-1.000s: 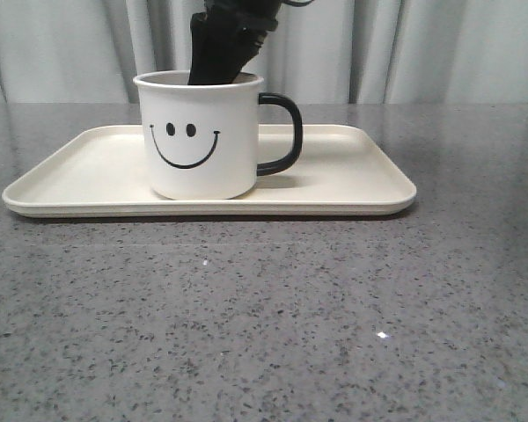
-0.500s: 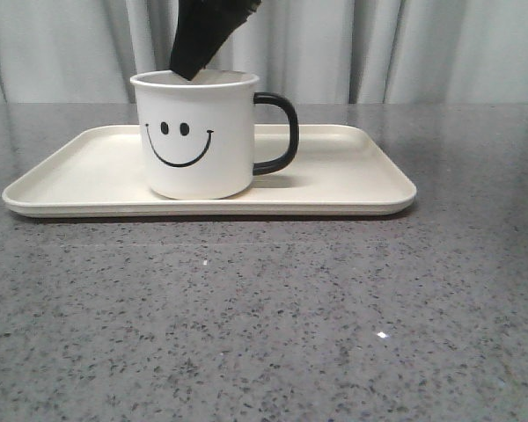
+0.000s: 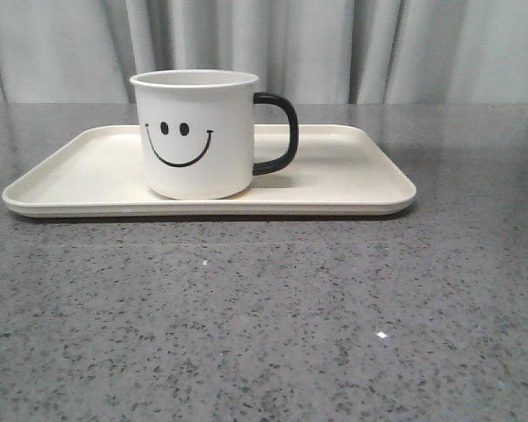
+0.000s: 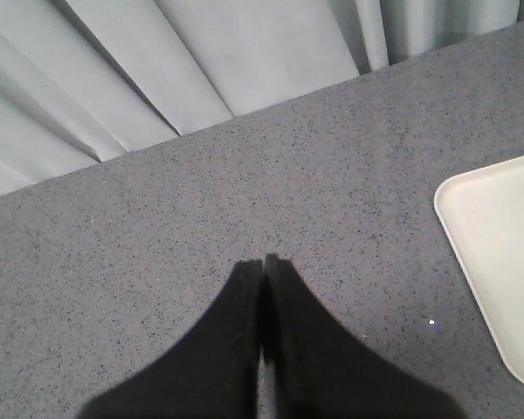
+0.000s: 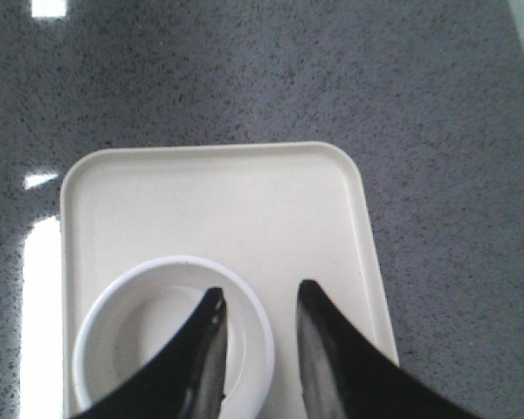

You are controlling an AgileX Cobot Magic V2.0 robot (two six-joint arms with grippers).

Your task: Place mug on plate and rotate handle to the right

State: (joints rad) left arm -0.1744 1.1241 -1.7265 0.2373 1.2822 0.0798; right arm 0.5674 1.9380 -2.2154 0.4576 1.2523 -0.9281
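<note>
The white mug [image 3: 196, 134] with a black smiley face stands upright on the cream plate [image 3: 352, 176], left of its middle. Its black handle [image 3: 280, 132] points to the right. No gripper shows in the front view. In the right wrist view my right gripper [image 5: 260, 297] is open and empty, high above the mug [image 5: 157, 340], one finger over its mouth and one outside its rim; the plate [image 5: 244, 201] lies below. In the left wrist view my left gripper [image 4: 264, 260] is shut and empty over bare table, with a corner of the plate [image 4: 498, 236] off to one side.
The grey speckled table [image 3: 264, 308] spreads in front of the plate. Pale curtains [image 3: 334, 44] hang behind the table's far edge.
The right gripper, which had a finger inside the mug's mouth, has risen out of the front view. The mug shifted slightly left early on and now stands still.
</note>
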